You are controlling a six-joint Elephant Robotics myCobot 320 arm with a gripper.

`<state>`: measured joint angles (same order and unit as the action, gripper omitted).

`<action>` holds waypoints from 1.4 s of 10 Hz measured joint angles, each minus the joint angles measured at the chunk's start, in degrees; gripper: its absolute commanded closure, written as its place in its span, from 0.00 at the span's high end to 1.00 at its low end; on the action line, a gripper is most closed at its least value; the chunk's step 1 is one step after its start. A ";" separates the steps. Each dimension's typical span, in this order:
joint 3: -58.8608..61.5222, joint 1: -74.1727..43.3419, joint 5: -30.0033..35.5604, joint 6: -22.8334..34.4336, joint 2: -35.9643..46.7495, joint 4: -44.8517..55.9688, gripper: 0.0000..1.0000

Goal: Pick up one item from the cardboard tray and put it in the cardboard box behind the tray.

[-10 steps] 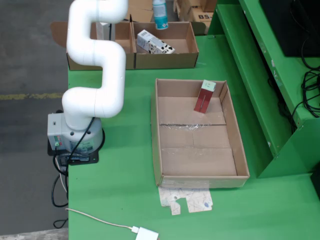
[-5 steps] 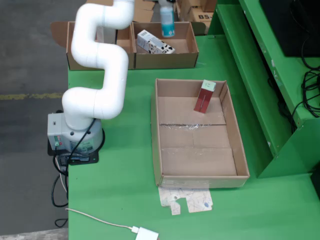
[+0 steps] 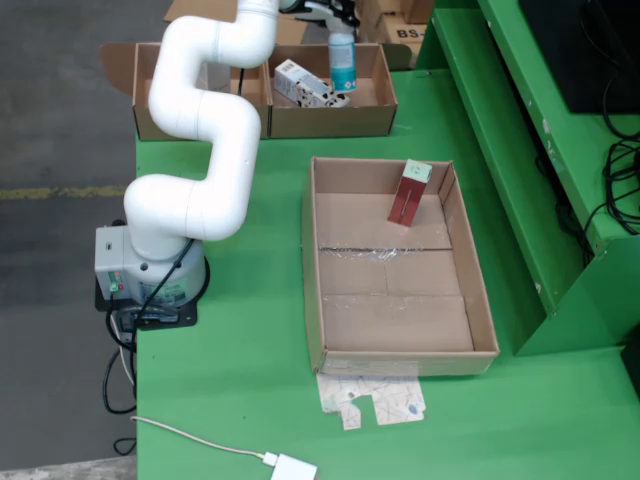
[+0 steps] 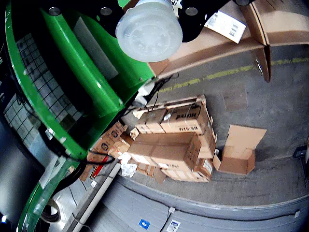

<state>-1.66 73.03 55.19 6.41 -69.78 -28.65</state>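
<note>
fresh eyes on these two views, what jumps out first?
In the fixed view, the white arm snakes up the left side of the green table, its gripper holding a blue bottle over the right-hand cardboard box at the back. The big tray in the middle holds only a red carton. In the gripper view, the bottle's pale round end fills the top.

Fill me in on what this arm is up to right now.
The white arm reaches over the far cardboard box behind the tray, and its gripper carries a blue-labelled bottle upright above the box's right compartment. A white printed carton already lies in that compartment. In the cardboard tray, one red carton leans by the far wall. The bottle is not yet released.
</note>
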 measured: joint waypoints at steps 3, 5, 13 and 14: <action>-0.09 -1.05 0.00 0.00 -1.58 0.09 0.00; -0.09 -1.67 0.00 0.00 -2.72 0.09 0.00; -0.09 -1.67 0.00 0.00 -2.81 0.09 0.00; -0.09 -1.67 0.00 0.00 -2.81 0.09 0.00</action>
<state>-1.75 71.36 55.19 6.41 -72.59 -28.56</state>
